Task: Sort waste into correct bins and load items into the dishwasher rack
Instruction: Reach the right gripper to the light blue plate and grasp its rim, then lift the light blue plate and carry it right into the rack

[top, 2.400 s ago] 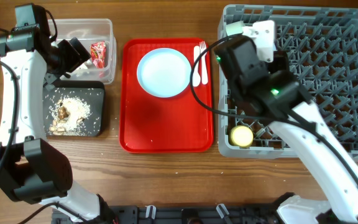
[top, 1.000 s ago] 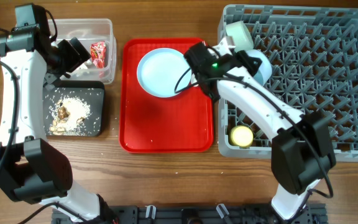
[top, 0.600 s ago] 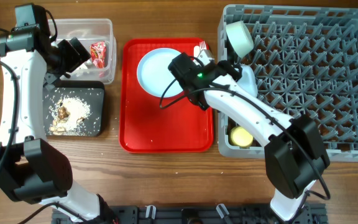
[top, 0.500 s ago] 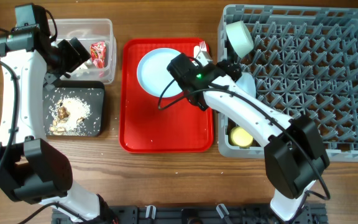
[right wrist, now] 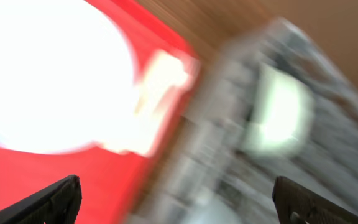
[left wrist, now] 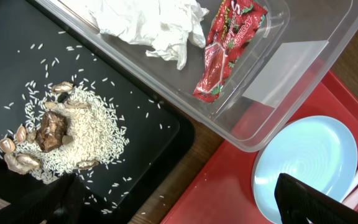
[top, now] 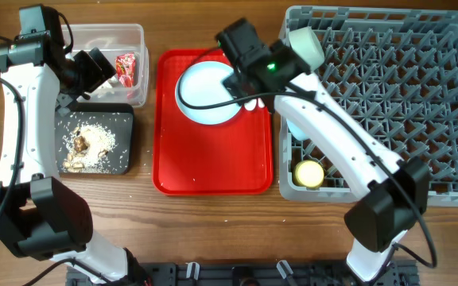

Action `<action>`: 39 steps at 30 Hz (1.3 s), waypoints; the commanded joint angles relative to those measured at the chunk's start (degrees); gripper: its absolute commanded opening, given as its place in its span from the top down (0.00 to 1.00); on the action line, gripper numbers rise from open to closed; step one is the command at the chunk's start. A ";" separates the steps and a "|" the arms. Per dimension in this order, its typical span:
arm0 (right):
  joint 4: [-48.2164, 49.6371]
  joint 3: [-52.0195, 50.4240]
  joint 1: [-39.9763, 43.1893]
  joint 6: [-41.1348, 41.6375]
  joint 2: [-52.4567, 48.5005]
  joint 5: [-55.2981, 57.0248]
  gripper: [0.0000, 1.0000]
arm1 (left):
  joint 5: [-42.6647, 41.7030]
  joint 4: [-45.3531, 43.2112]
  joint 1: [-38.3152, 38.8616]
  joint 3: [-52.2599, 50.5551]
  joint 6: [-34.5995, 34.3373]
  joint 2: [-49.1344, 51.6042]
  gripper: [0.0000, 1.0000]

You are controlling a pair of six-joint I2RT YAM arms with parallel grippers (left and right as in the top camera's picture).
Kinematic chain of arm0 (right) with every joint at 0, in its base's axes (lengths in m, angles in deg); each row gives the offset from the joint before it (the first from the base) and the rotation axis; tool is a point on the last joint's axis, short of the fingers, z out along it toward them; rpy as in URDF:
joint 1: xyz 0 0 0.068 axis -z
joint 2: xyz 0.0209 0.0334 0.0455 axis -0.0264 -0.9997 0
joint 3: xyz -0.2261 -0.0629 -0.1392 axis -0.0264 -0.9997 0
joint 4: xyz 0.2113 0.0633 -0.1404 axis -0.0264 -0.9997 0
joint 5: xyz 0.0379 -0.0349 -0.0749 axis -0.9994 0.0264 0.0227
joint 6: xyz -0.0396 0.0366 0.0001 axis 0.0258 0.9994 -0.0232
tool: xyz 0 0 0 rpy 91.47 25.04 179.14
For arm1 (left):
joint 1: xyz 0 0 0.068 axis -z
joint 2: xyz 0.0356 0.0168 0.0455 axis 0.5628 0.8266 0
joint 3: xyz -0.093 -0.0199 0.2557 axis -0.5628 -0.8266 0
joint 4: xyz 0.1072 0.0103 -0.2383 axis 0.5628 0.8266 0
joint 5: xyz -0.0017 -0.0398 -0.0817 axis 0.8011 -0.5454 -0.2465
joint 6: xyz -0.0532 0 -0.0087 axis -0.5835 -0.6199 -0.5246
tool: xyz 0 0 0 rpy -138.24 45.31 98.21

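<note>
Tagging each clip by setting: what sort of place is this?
Probably a lab tabletop staged as a dish-clearing station: a wooden table carrying a grey dishwasher rack, a red tray with a light blue plate, and a black tray of rice scraps.

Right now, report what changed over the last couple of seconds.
The right gripper swung from the dishwasher rack to the red tray, jaws now open above the plate. A light blue bowl shows uncovered in the rack. Left gripper, plate, yellow cup, wrapper, rice: unchanged.
</note>
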 commanded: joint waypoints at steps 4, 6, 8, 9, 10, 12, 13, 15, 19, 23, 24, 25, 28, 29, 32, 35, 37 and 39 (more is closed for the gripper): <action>8.79 -1.77 -0.24 11.13 -0.17 -31.43 0.11 | 0.57 -0.17 0.02 0.79 -0.52 -0.94 0.00; 10.93 -4.28 -0.24 21.31 -1.18 -28.65 0.14 | 0.57 -0.17 0.02 0.79 -0.52 -0.94 0.00; 10.43 -8.72 -0.24 44.87 -3.06 -19.06 0.68 | 0.57 -0.17 0.02 0.79 -0.52 -0.94 0.00; 11.56 -11.52 -0.24 52.54 -4.42 -17.57 0.64 | 0.57 -0.17 0.02 0.79 -0.52 -0.94 0.00; 12.04 -12.22 -0.24 54.03 -4.72 -17.59 0.60 | 0.57 -0.17 0.02 0.79 -0.52 -0.94 0.00; 14.78 -14.47 -0.24 57.55 -5.75 -18.82 0.52 | 0.57 -0.17 0.02 0.79 -0.52 -0.94 0.00; 15.96 -15.28 -0.24 58.01 -5.81 -18.88 0.45 | 0.57 -0.17 0.02 0.79 -0.52 -0.94 0.00; 17.27 -16.48 -0.24 58.80 -6.16 -18.86 0.43 | 0.57 -0.17 0.02 0.79 -0.52 -0.94 0.00; 18.80 -18.91 -0.31 61.48 -7.37 -18.86 0.42 | 0.57 -0.17 0.02 0.79 -0.52 -0.94 0.00; 22.64 -20.39 -0.28 61.77 -9.16 -18.88 0.40 | 0.57 -0.17 0.02 0.79 -0.52 -0.94 0.00; 23.67 -20.39 -0.31 61.83 -9.57 -18.91 0.39 | 0.57 -0.17 0.02 0.79 -0.52 -0.94 0.00; 24.26 -20.39 -0.31 62.01 -10.01 -18.91 0.39 | 0.57 -0.17 0.02 0.79 -0.52 -0.94 0.00; 25.22 -20.39 -0.35 62.53 -10.86 -18.97 0.44 | 0.57 -0.17 0.02 0.79 -0.52 -0.94 0.00; 25.16 -20.39 -0.35 62.86 -11.15 -19.45 0.45 | 0.57 -0.17 0.02 0.79 -0.52 -0.94 0.00; 24.61 -20.41 -0.35 63.04 -12.15 -22.58 0.50 | 0.57 -0.17 0.02 0.79 -0.52 -0.94 0.00; 24.37 -20.41 -0.35 63.58 -13.92 -25.75 0.55 | 0.57 -0.17 0.02 0.79 -0.52 -0.94 0.00; 23.91 -20.41 -0.35 64.39 -14.78 -27.41 0.59 | 0.57 -0.17 0.02 0.79 -0.52 -0.94 0.00; 23.47 -20.41 -0.35 63.49 -14.82 -28.65 0.63 | 0.57 -0.17 0.02 0.79 -0.52 -0.94 0.00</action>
